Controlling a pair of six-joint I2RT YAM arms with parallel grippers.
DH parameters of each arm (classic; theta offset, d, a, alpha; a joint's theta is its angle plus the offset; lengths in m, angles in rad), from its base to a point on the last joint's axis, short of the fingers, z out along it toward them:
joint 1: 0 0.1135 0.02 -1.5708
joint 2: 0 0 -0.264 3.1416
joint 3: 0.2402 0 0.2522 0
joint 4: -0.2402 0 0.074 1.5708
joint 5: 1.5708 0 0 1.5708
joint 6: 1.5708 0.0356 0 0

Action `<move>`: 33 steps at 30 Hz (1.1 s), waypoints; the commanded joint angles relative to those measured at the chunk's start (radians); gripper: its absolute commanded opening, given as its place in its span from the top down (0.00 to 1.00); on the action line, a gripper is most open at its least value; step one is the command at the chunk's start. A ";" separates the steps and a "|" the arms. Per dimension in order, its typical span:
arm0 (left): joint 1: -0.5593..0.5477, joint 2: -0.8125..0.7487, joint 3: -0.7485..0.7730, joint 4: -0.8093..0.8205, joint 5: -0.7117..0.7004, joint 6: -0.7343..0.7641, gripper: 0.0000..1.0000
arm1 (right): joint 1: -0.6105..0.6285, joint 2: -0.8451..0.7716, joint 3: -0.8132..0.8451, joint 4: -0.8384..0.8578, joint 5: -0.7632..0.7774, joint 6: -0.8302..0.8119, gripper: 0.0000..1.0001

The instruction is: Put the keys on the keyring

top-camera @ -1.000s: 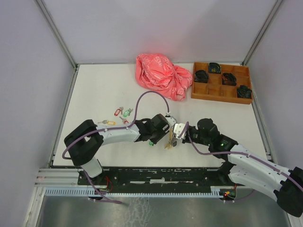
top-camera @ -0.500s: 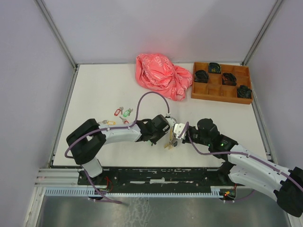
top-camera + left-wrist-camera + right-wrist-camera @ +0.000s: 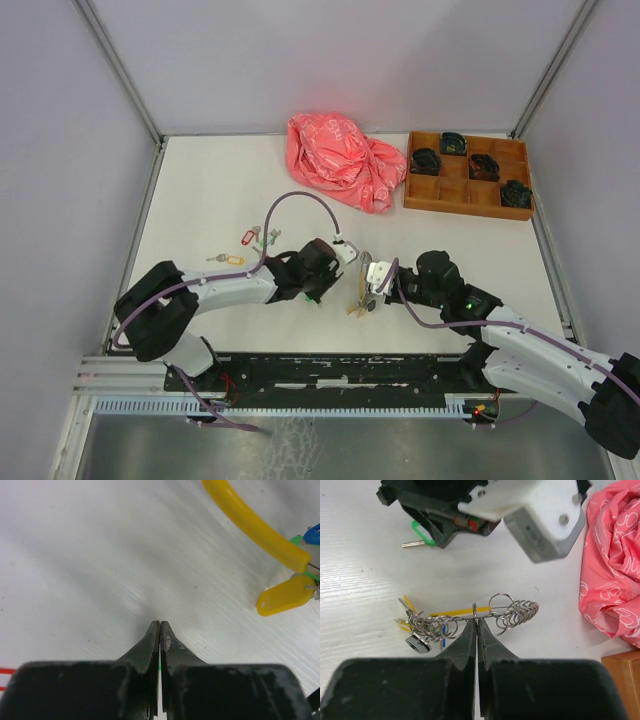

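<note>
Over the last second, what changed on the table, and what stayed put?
The left gripper closed, apparently on a green key, and drew left, away from the keyring. The right gripper stayed shut on the keyring; loose keys, bag and tray unmoved.

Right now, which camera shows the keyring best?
Right wrist view: the keyring shows nearly whole, chain links and yellow band sharp, pinched at the right gripper's tips. The left wrist shows only its yellow band; the top external view, the keyring small but recognisable.

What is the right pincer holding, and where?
The right pincer pinches the silvery chain-like metal keyring with a yellow band on its thin wire.
</note>
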 commanded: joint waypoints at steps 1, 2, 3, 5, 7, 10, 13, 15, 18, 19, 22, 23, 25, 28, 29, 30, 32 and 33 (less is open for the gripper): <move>0.052 -0.104 -0.072 0.142 0.086 -0.053 0.97 | 0.004 -0.011 0.024 0.034 -0.030 0.001 0.99; 0.060 -0.121 -0.094 0.167 0.099 -0.058 0.97 | 0.004 -0.009 0.024 0.034 -0.034 0.000 0.99; 0.069 -0.131 -0.114 0.187 0.113 -0.061 0.97 | 0.004 -0.004 0.027 0.033 -0.040 0.000 0.99; 0.080 -0.129 -0.128 0.199 0.123 -0.065 0.96 | 0.004 0.002 0.032 0.026 -0.050 -0.001 0.99; 0.082 -0.102 -0.114 0.176 0.114 -0.065 0.94 | 0.004 0.008 0.034 0.024 -0.053 -0.003 0.99; 0.080 -0.054 -0.083 0.149 0.092 -0.077 0.93 | 0.004 0.007 0.035 0.019 -0.054 -0.003 0.99; 0.081 -0.029 -0.058 0.133 0.062 -0.088 0.91 | 0.004 0.009 0.036 0.015 -0.055 -0.003 0.99; 0.081 -0.015 -0.041 0.113 0.045 -0.095 0.88 | 0.004 0.009 0.036 0.012 -0.054 -0.005 0.99; 0.081 -0.006 -0.013 0.059 0.022 -0.109 0.84 | 0.004 0.012 0.038 0.013 -0.054 -0.005 0.99; 0.081 -0.009 -0.007 0.043 0.020 -0.113 0.83 | 0.004 0.012 0.037 0.013 -0.055 -0.005 0.99; 0.081 -0.030 0.005 0.015 0.022 -0.138 0.79 | 0.004 0.014 0.038 0.015 -0.057 -0.005 0.99; 0.081 -0.035 0.010 0.005 0.022 -0.145 0.78 | 0.004 0.014 0.038 0.015 -0.057 -0.004 0.99; 0.081 -0.038 0.021 -0.021 0.022 -0.160 0.75 | 0.004 0.014 0.038 0.016 -0.059 -0.004 0.99; 0.081 -0.038 0.037 -0.044 0.025 -0.182 0.72 | 0.004 0.014 0.036 0.018 -0.060 -0.005 0.99; 0.082 -0.036 0.041 -0.050 0.025 -0.188 0.71 | 0.004 0.014 0.036 0.018 -0.060 -0.004 0.99; 0.081 -0.035 0.045 -0.056 0.027 -0.192 0.70 | 0.004 0.013 0.036 0.019 -0.060 -0.004 0.99; 0.081 -0.033 0.052 -0.063 0.030 -0.190 0.69 | 0.004 0.014 0.035 0.020 -0.059 -0.004 0.99; 0.079 -0.034 0.054 -0.063 0.030 -0.185 0.69 | 0.004 0.015 0.034 0.021 -0.060 -0.004 0.99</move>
